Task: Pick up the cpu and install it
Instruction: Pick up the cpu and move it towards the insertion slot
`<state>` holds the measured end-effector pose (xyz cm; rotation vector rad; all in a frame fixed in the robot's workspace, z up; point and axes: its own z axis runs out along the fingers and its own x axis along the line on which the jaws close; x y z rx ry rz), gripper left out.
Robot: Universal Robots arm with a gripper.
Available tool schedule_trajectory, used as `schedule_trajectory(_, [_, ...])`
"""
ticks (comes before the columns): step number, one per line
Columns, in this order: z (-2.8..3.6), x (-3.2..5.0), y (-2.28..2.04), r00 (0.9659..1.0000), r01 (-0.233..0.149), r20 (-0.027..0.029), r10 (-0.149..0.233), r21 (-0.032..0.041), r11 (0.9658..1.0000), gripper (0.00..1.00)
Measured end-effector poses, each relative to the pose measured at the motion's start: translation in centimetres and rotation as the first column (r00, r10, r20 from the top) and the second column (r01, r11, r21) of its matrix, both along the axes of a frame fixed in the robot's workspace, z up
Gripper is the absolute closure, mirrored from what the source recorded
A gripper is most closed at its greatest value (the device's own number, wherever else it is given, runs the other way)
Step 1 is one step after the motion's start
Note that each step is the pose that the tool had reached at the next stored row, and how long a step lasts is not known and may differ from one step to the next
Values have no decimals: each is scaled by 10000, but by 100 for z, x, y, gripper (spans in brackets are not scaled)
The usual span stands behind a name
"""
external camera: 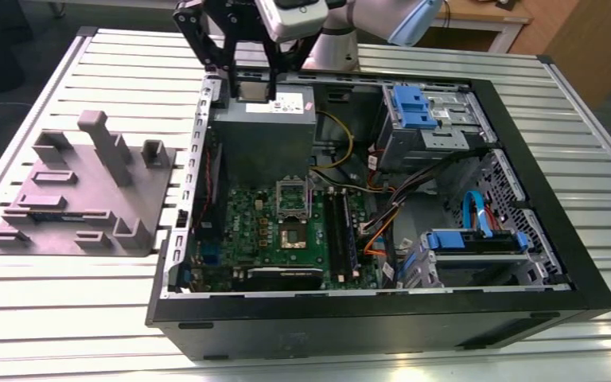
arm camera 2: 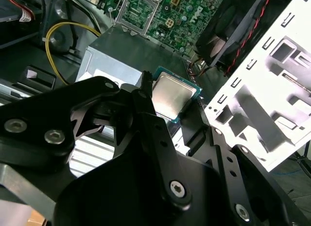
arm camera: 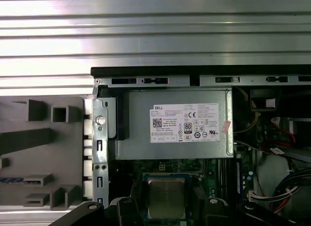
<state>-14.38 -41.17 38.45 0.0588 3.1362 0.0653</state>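
Observation:
The cpu (external camera: pixel 252 89), a small square chip with a silvery top and a thin blue-green rim, hangs between the black fingers of my gripper (external camera: pixel 249 86) at the far end of the open computer case (external camera: pixel 560 263). In both wrist views the cpu (arm camera 2: pixel 172 97) (arm camera: pixel 166 197) sits flat between the two fingers, and the gripper (arm camera 2: pixel 174 103) (arm camera: pixel 167 207) is shut on its edges. It is held above the grey power supply (arm camera: pixel 175 133). The dark socket (external camera: pixel 292 233) with its hinged frame raised lies further on, on the green motherboard (external camera: pixel 252 231). In the second wrist view the socket (arm camera 2: pixel 138 9) appears beyond the chip.
A grey fixture block (external camera: pixel 83 191) with upright posts stands on the slatted table on the exterior view's left of the case. Blue drive brackets (external camera: pixel 412 107) (external camera: pixel 476 239), yellow and orange cables (external camera: pixel 337 135) and memory slots (external camera: pixel 340 231) crowd the case interior.

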Motion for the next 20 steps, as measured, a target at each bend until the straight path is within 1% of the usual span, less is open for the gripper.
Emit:
schedule_trajectory(16, [0,45,0,10000,0,0,0,0,10000,53])
schedule_trajectory(20, [0,66,0,10000,0,0,0,0,10000,53])
